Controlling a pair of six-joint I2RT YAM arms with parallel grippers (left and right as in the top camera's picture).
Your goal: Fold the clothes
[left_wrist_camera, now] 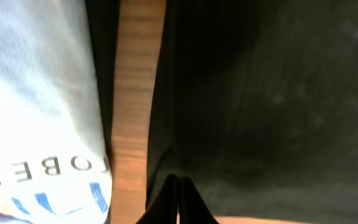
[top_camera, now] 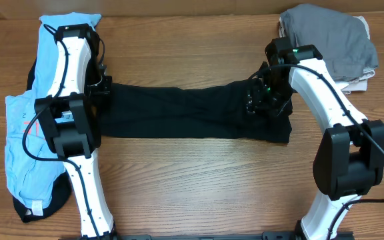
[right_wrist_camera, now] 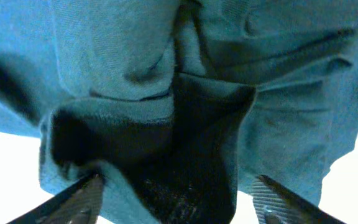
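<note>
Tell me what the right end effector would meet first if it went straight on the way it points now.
The black T-shirt. A bunched fold of it sits directly ahead of the right end effector, between its spread fingers. It looks very close, though depth is hard to judge in the wrist view.

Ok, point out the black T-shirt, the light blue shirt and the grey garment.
black T-shirt (top_camera: 179,113), overhead view, middle of the cloth.
light blue shirt (top_camera: 19,157), overhead view, lower panel.
grey garment (top_camera: 332,37), overhead view, top fold.
</note>
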